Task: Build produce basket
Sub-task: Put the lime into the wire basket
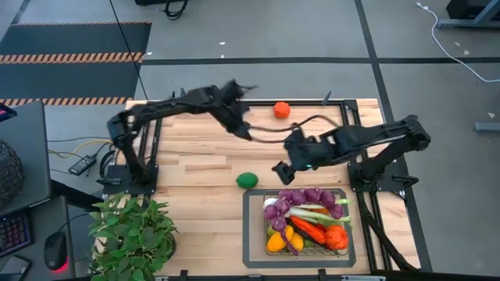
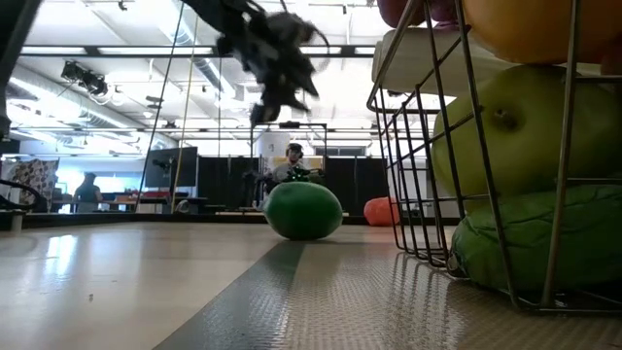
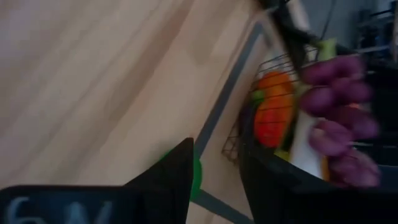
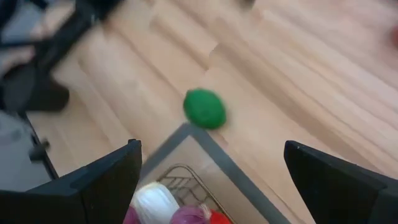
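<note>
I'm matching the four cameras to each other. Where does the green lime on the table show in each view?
High view: lime on the wood, beside the basket frame's far-left corner.
Low view: lime mid-picture, left of the basket wires.
Left wrist view: a green sliver behind a dark finger.
Right wrist view: lime centre, beyond the frame corner.
Shared landmark: the basket.
</note>
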